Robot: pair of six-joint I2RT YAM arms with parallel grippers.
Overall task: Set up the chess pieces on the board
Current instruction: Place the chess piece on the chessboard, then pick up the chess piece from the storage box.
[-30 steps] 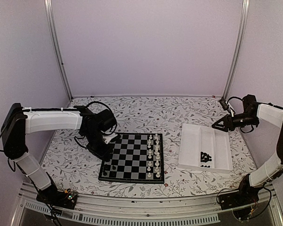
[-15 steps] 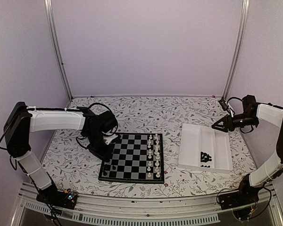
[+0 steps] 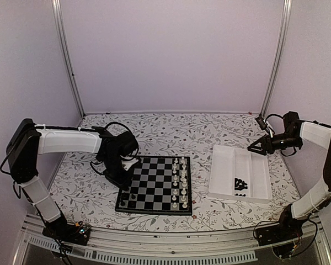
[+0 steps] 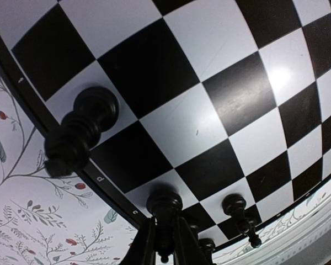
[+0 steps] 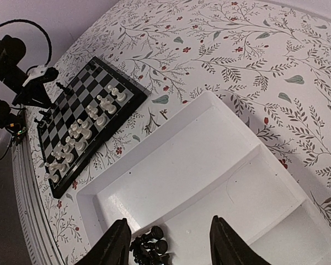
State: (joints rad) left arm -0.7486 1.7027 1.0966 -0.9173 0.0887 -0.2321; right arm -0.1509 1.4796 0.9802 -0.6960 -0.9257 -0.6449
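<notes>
Squarely between the left jaws, black chess piece (image 4: 164, 204) at board (image 4: 226, 105) edge.

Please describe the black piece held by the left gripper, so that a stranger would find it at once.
Find the chessboard, then its left edge, opposite the white pieces. There the left gripper pinches one black chess piece. Unlike the other black pieces standing nearby, it sits between two fingers.

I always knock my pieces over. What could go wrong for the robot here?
The left gripper is shut on a black piece right by the board edge; set down off-centre, it could tip off. Small pieces stand close beside it, so the opening jaws might knock them.
</notes>
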